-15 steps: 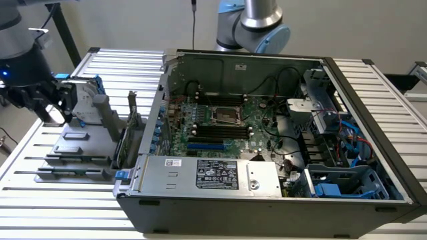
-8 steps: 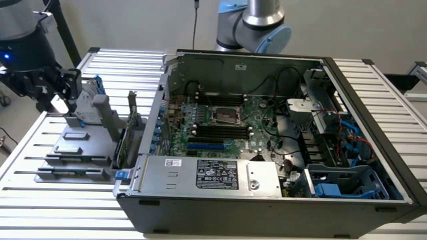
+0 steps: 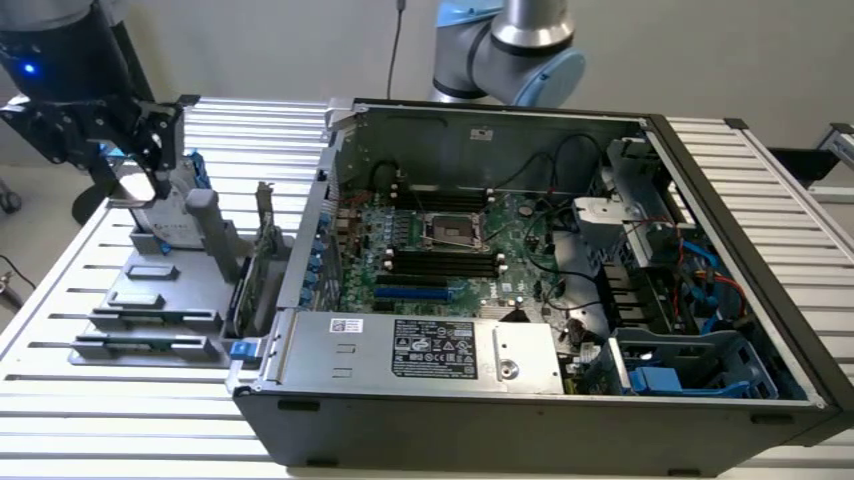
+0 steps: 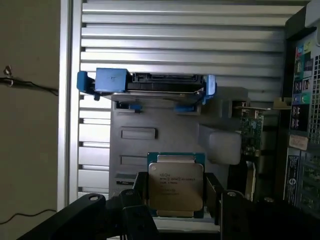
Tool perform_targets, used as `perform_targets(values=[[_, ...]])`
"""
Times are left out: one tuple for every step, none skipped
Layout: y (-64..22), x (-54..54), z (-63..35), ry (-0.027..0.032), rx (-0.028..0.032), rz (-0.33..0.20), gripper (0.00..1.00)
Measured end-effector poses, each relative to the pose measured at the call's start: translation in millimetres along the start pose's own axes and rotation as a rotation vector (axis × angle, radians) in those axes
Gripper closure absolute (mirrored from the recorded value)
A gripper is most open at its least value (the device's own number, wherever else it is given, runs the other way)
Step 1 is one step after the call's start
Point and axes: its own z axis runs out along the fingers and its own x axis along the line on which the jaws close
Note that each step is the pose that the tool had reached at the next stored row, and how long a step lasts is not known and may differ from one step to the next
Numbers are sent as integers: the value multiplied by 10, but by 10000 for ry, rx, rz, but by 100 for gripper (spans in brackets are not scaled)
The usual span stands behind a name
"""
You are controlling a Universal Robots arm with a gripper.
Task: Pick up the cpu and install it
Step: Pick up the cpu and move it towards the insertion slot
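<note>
The cpu (image 4: 175,186), a flat square chip with a dull silver printed top and a dark rim, sits between my gripper's (image 4: 176,200) two black fingers (image 4: 139,192), which are shut on its opposite edges. In the exterior view my gripper (image 3: 134,178) hangs at the far left above the grey parts fixture (image 3: 147,300), with the cpu (image 3: 135,190) held clear of it. The empty cpu socket (image 3: 454,232) lies in the middle of the motherboard (image 3: 441,262) inside the open computer case (image 3: 747,250), well off toward the exterior view's right of my gripper.
A hard drive in a blue bracket (image 4: 150,85) stands at the fixture's far end. An expansion card (image 3: 262,250) stands upright between fixture and case. A labelled grey power supply (image 3: 427,345) lines the case's near side. Cables and blue drive bays (image 3: 681,370) fill its right side.
</note>
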Motion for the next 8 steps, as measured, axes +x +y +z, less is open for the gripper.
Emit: perform_targets(values=[[1, -41, -50, 6, -12, -12, 45], [2, -82, -97, 12, -23, -22, 45], [2, -122, -143, 17, -35, -33, 45], [4, -162, -190, 22, -49, -43, 45], [5, -202, -237, 27, -63, -55, 45], [5, -244, -284, 34, -76, -66, 45], [6, -290, -331, 38, -93, -76, 45], [6, -334, -360, 41, -107, -83, 45]])
